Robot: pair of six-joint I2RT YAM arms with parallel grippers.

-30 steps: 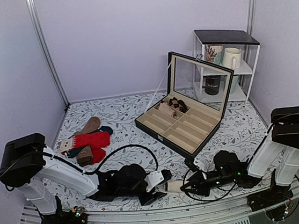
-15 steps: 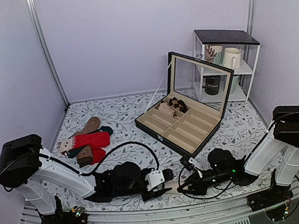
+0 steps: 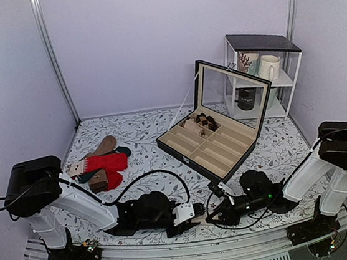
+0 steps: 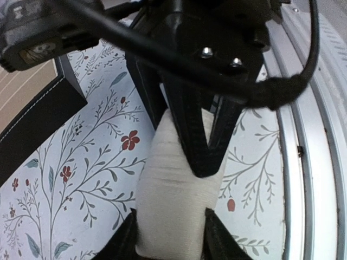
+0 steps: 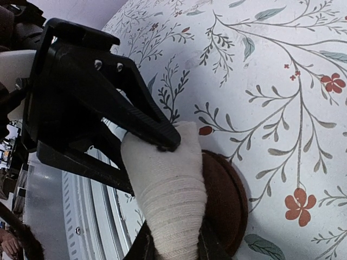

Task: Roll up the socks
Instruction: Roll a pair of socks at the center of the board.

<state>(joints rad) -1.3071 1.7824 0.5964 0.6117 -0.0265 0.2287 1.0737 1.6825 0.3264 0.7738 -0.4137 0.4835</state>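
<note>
So we're looking at the socks (image 4: 173,195) right at the near edge of the flowery surface (image 3: 136,134), between the two arms and just beside the metal rail (image 4: 303,162); they're bunched into a chunky cream roll, and from the right wrist view we can see the dark brown end (image 5: 222,200) tucked against the side of it. The left pincer (image 4: 171,238) is narrowed onto one end of the roll, a finger hugging each side; the right pincer (image 5: 173,246) has the other end, clamped fairly tight on the knit, its black fingers lying across the cream cloth in the left wrist view. Both arms are stretched low and meet nose to nose in the middle of the top view; whether the roll rests on the surface or sits just off it, we honestly can't tell.

Further back, well apart from all this: an open black box (image 3: 216,144) with beige compartments, a heap of red socks (image 3: 105,163) with tan ones on the left, and a small shelf (image 3: 261,43) holding a cream mug (image 3: 268,67).
</note>
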